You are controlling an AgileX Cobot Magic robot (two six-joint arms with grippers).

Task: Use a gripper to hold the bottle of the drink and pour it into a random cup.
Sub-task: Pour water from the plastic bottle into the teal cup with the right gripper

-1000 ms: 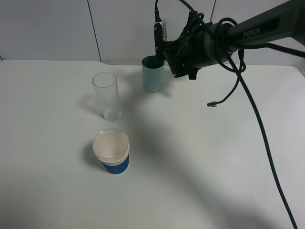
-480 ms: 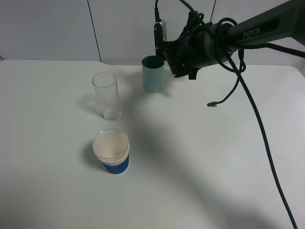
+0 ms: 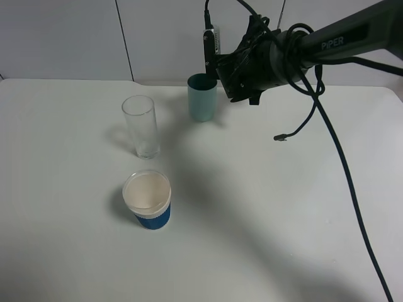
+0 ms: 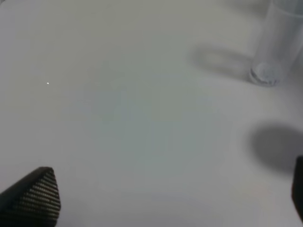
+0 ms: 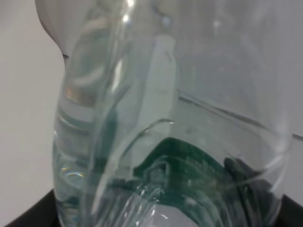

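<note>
The clear bottle (image 5: 156, 118) with its dark green label (image 5: 189, 175) fills the right wrist view, and the clear drink (image 5: 90, 142) shows through its wall. My right gripper (image 3: 228, 70) is shut on the bottle, held above the table just right of the teal cup (image 3: 202, 98), level with its rim. In the high view the arm's black bulk hides most of the bottle, and no stream shows. My left gripper (image 4: 163, 198) is open over bare table, with one fingertip (image 4: 33, 196) low in its view. It is outside the high view.
A tall clear glass (image 3: 140, 126) (image 4: 277, 42) stands left of the teal cup. A white cup with a blue sleeve (image 3: 147, 200) sits nearer the front. Black cables (image 3: 334, 145) trail from the right arm across the white table (image 3: 264, 207).
</note>
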